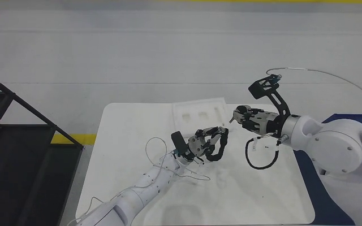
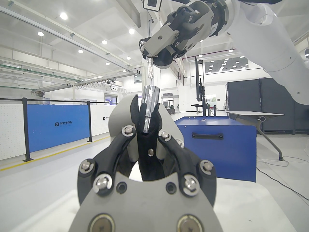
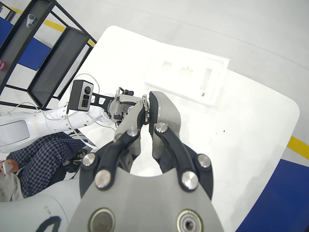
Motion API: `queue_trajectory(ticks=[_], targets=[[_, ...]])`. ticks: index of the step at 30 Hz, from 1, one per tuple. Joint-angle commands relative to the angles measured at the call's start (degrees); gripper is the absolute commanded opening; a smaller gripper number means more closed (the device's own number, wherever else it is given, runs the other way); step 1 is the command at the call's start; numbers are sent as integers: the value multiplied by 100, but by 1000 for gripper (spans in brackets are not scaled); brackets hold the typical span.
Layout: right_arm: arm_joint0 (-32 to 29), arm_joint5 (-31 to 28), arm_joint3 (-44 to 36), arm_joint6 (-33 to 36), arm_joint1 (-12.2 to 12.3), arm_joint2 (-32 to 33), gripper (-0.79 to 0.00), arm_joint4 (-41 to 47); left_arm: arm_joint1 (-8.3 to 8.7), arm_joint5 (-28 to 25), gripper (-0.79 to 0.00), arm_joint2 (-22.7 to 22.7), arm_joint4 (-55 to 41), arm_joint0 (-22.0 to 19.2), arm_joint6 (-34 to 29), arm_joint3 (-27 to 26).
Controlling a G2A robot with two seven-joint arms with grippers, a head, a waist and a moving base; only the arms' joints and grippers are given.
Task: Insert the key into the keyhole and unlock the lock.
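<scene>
My left gripper (image 2: 146, 108) is shut on a chrome cylinder lock (image 2: 149, 97), held upright above the white table (image 1: 130, 147). Just above the lock's top end hangs a small silver key (image 2: 150, 69), blade pointing down at it with a short gap between. My right gripper (image 2: 151, 54) is shut on the key's head (image 3: 144, 102). In the top view the left gripper (image 1: 218, 139) sits near the table's middle, with the right gripper (image 1: 233, 117) close beside it, coming from the right.
A white foam tray (image 1: 198, 113) with shallow cut-outs lies at the table's far edge, just behind both grippers. A black metal rack (image 1: 28, 152) stands off the table's left side. Loose white cable (image 1: 158, 148) trails along the left arm.
</scene>
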Motion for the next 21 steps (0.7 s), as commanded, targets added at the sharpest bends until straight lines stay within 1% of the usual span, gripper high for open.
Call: queue_trajectory(ticks=[1,5,6,9,11,13,16,21], targets=[[0,-1,0,0,0,0,-785,1,0,0,-785,0,0,0,0,0],[0,-1,0,0,0,0,-785,1,0,0,-785,0,0,0,0,0],[-56,-36,0,-115,-5,-14,-785,7,0,0,-785,0,0,0,0,0],[-170,-50,-68,-259,-10,-57,-785,-31,5,102,-785,-61,-101,114,-221,-153],[-220,21,-133,-289,-9,-59,-785,-96,13,115,-785,-36,24,194,-117,-282],[-280,105,-240,-283,-4,-51,-785,-186,12,155,-785,-6,139,249,-36,-274],[-380,213,-377,-256,6,4,-785,-253,-18,253,-785,8,147,281,48,-197],[-571,285,-596,-235,21,64,-785,-350,-111,435,-785,53,106,253,400,-25]])
